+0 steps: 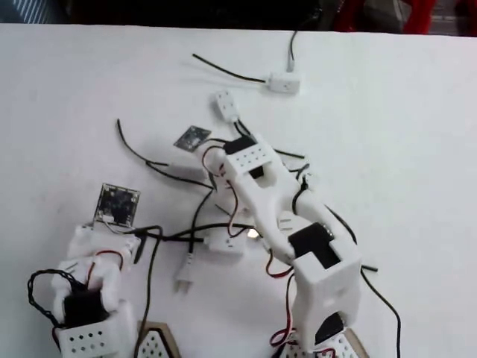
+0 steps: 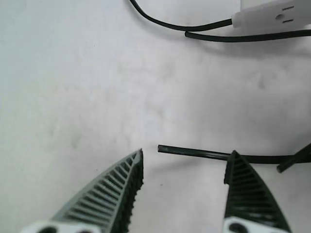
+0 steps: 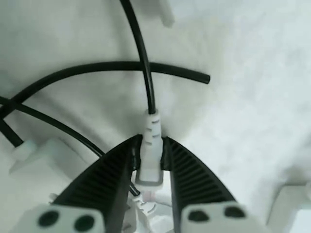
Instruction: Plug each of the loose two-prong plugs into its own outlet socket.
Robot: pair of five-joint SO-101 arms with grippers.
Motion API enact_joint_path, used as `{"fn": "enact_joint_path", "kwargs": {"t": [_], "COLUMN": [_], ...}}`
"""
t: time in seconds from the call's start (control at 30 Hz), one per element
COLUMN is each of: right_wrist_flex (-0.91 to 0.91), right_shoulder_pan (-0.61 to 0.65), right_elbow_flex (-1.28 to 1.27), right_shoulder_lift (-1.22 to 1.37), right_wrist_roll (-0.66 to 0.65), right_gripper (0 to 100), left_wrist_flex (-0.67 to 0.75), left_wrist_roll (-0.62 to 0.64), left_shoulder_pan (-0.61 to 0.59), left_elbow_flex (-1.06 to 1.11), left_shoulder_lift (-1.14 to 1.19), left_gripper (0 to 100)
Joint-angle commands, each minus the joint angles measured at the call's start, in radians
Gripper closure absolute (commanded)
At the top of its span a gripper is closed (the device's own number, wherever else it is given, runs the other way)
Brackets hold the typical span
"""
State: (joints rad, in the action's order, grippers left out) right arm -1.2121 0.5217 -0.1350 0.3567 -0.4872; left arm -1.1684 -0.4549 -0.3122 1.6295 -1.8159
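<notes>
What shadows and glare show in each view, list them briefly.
High view: the table is evenly bright, with one small bright spot by an arm. Left wrist view: the cord by the open left claw casts a faint soft shadow. Right wrist view: grey shade lies under the curved cord; the right claw, shut on a plug, looks dark.

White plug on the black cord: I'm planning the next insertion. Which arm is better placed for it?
Right. The right gripper has its fingers shut on the white plastic plug with the black cord; the left gripper hangs open above the white table, holding nothing.
</notes>
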Motion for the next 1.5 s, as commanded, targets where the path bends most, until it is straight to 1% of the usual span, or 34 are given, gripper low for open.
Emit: {"fn": "enact_joint_path", "kwargs": {"t": [0.0, 0.07, 0.2, 0.37, 0.43, 0.5, 0.57, 0.67, 0.87, 0.93, 1.03, 1.13, 1.27, 1.4, 1.47], "right_wrist_flex": [-0.076, -0.157, -0.285, -0.302, -0.294, -0.255, -0.194, -0.056, 0.205, 0.275, 0.369, 0.42, 0.45, 0.469, 0.469], "right_shoulder_pan": [-0.016, -0.016, -0.016, -0.016, -0.008, 0.002, 0.007, 0.015, 0.134, 0.177, 0.223, 0.255, 0.308, 0.331, 0.331], "right_elbow_flex": [0.083, 0.121, 0.167, 0.158, 0.118, 0.048, -0.04, -0.199, -0.502, -0.578, -0.675, -0.744, -0.816, -0.853, -0.856], "right_shoulder_lift": [-0.073, -0.111, -0.248, -0.444, -0.518, -0.587, -0.662, -0.783, -1.03, -1.101, -1.181, -1.231, -1.242, -1.25, -1.247], "right_wrist_roll": [-0.002, 0.003, 0.075, 0.158, 0.187, 0.224, 0.256, 0.302, 0.391, 0.417, 0.463, 0.476, 0.477, 0.477, 0.477], "right_gripper": [98.4, 98.1, 98.1, 98.1, 98.1, 98.1, 98.1, 98.1, 98.1, 98.1, 98.1, 98.1, 98.1, 98.1, 98.1], "left_wrist_flex": [0.006, 0.006, 0.006, 0.008, 0.015, 0.052, 0.092, 0.163, 0.377, 0.439, 0.519, 0.572, 0.601, 0.634, 0.632], "left_wrist_roll": [-0.012, -0.012, -0.012, -0.008, -0.006, 0.009, 0.077, 0.186, 0.331, 0.358, 0.365, 0.364, 0.361, 0.358, 0.325], "left_shoulder_pan": [-0.007, -0.007, -0.007, -0.007, -0.007, -0.007, -0.007, -0.004, -0.001, 0.024, 0.079, 0.133, 0.189, 0.263, 0.297], "left_elbow_flex": [-0.006, -0.005, -0.005, -0.008, -0.009, -0.009, -0.011, -0.038, -0.058, -0.038, 0.005, 0.034, 0.034, 0.032, 0.025], "left_shoulder_lift": [-0.01, -0.01, -0.01, -0.01, -0.01, -0.01, -0.01, -0.01, -0.01, -0.01, -0.01, -0.01, -0.01, -0.01, -0.01], "left_gripper": [73, 73, 73, 73, 72, 73, 73, 72, 72, 72, 72, 72, 72, 72, 72]}}
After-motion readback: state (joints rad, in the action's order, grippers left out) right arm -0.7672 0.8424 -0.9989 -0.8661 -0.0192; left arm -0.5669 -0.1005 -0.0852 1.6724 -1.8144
